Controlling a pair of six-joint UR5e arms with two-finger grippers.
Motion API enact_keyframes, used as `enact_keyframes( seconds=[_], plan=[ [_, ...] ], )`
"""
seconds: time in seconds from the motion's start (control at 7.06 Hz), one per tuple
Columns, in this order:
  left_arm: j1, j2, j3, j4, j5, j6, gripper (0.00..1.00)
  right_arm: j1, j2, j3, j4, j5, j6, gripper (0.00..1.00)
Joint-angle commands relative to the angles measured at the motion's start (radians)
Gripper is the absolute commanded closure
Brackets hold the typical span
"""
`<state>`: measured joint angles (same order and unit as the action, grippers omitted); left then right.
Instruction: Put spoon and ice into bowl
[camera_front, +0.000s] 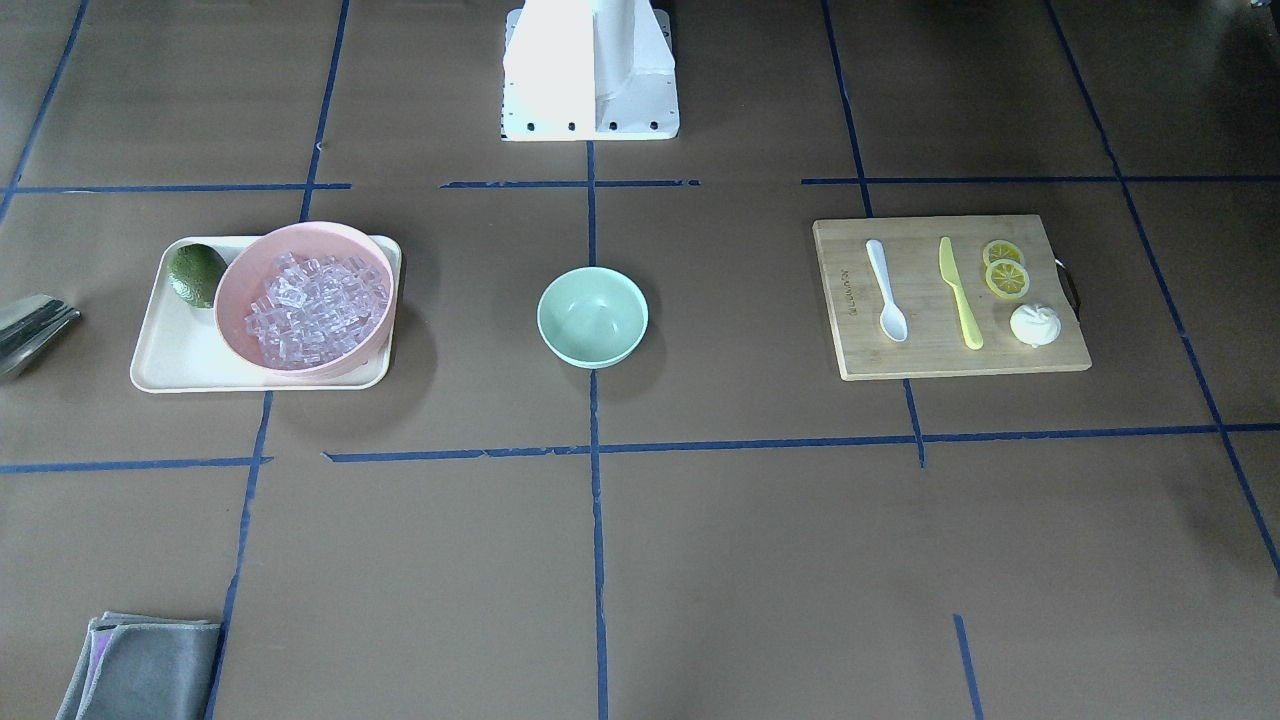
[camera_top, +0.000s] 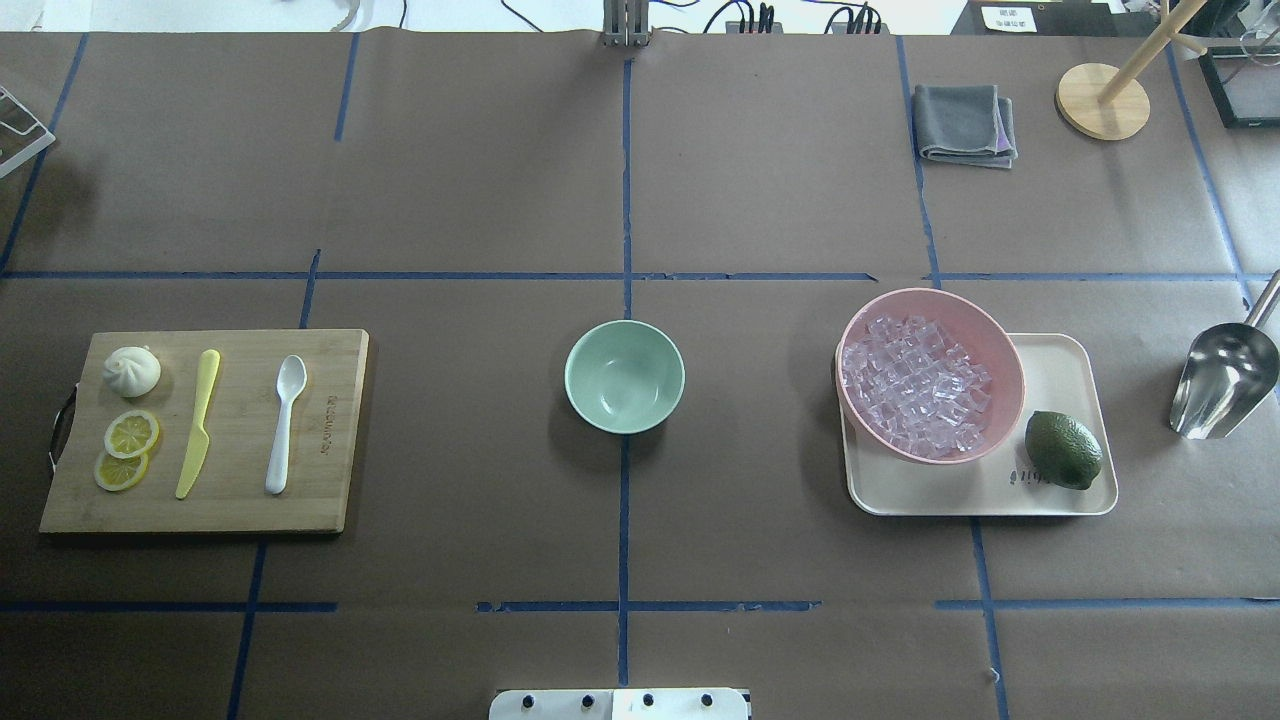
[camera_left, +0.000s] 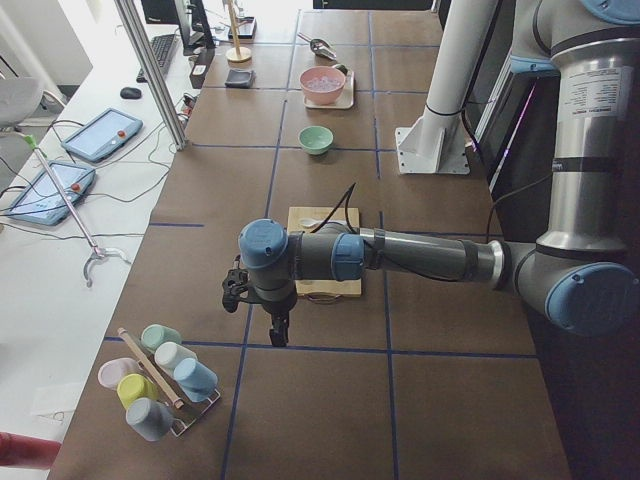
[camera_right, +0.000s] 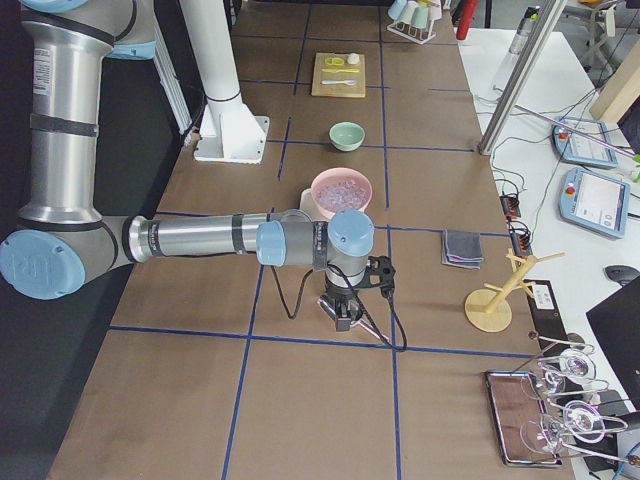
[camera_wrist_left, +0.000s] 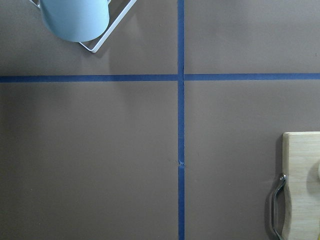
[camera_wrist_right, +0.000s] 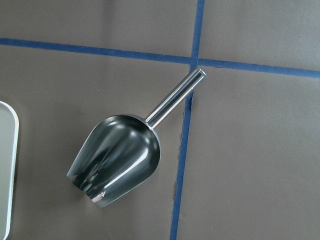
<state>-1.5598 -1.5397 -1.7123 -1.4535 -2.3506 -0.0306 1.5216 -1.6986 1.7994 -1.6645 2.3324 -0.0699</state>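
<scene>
The slim white plastic spoon (camera_top: 284, 425) lay handle-near, scoop-far, right of the left hand (camera_left: 279, 335), whose opening could not be told.

We see open table (camera_top: 450, 450) on every side of the bowl (camera_top: 624, 390). Beside the spoon (camera_top: 284, 420), the knife (camera_top: 197, 422) crowds one flank.

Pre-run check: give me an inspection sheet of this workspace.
Surface: brown table, blue tape grid.
Job's things: spoon on board; ice in pink bowl; bowl empty, centre.
Clutter: knife, lemon slices, bun on board; lime on tray; scoop; cloth; cup rack.
Claws: left claw, right claw hang over table's ends; open or shut, cannot tell.
Cables: left wrist cable; right wrist cable.
Surroundings: tablets beside table.
</scene>
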Motion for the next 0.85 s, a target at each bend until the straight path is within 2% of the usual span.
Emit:
enact_keyframes(
  seconds=[0.0,0.71],
  plan=[
    [0.0,0.007,-0.045,0.002,0.001,-0.032,0.0,0.015,0.001,0.005,-0.038,0.001,-0.045,0.0],
    [0.003,0.016,-0.05,-0.007,-0.01,-0.037,0.0,0.015,-0.01,0.008,-0.031,0.015,-0.034,0.0]
  ],
)
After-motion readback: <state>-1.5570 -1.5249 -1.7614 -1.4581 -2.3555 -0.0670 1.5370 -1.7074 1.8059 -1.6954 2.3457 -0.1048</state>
